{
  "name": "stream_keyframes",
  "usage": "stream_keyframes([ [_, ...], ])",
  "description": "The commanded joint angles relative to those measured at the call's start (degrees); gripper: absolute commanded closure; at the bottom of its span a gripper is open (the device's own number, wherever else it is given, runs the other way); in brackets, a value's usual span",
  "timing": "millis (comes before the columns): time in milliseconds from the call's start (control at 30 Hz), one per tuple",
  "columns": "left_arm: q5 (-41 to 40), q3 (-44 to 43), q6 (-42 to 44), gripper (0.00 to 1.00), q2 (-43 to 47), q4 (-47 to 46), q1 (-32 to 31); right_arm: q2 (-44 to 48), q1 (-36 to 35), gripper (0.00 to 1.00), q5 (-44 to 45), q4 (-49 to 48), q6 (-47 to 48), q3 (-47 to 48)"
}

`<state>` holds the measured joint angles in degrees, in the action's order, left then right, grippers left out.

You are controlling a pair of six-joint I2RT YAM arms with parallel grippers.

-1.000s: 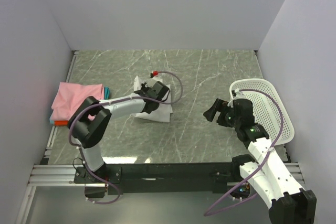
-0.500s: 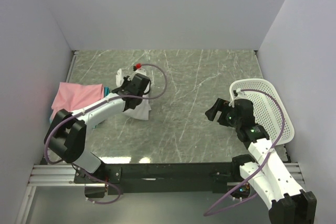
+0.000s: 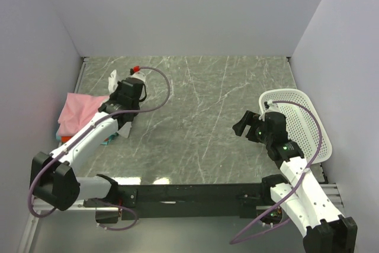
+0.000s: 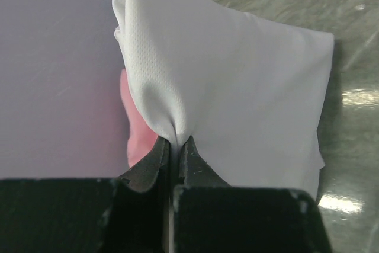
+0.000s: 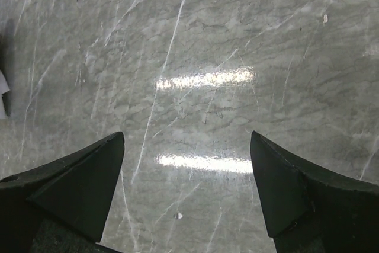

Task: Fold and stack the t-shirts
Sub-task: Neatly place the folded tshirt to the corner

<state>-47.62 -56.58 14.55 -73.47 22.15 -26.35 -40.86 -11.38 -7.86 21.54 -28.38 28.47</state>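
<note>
Over marble tabletop (image 3: 225, 87), left tool (image 4: 176, 141) pinches white t-shirt (image 4: 237, 87) beside pink t-shirt (image 3: 80, 111); right tool (image 5: 186, 137) gapes wide.

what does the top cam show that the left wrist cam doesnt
Only the top view: the right gripper open above the bare table, the white basket beside it, and the left arm reaching out toward the pink t-shirt. Only the left wrist view: the left gripper shut on a gathered fold of the white t-shirt. Both: the white t-shirt, the pink t-shirt and the marble table.
</note>
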Motion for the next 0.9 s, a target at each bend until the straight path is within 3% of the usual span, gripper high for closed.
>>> stream_keyframes([
  [0,1.2,-0.8,5.2,0.99,3.7,-0.2,2.4,-0.2,-0.2,0.07,1.1,-0.9,1.0,0.5],
  [200,0.9,-4.5,6.9,0.99,4.8,3.8,5.1,-0.3,-0.1,0.07,0.7,-1.3,1.0,0.4],
  [400,0.8,-5.0,9.4,0.99,8.2,1.1,6.8,-0.4,-0.2,0.07,0.9,-1.1,1.0,0.4],
  [867,8.3,-4.1,9.6,0.99,9.3,0.2,15.1,-0.6,-0.2,0.07,2.1,-0.6,1.0,0.5],
])
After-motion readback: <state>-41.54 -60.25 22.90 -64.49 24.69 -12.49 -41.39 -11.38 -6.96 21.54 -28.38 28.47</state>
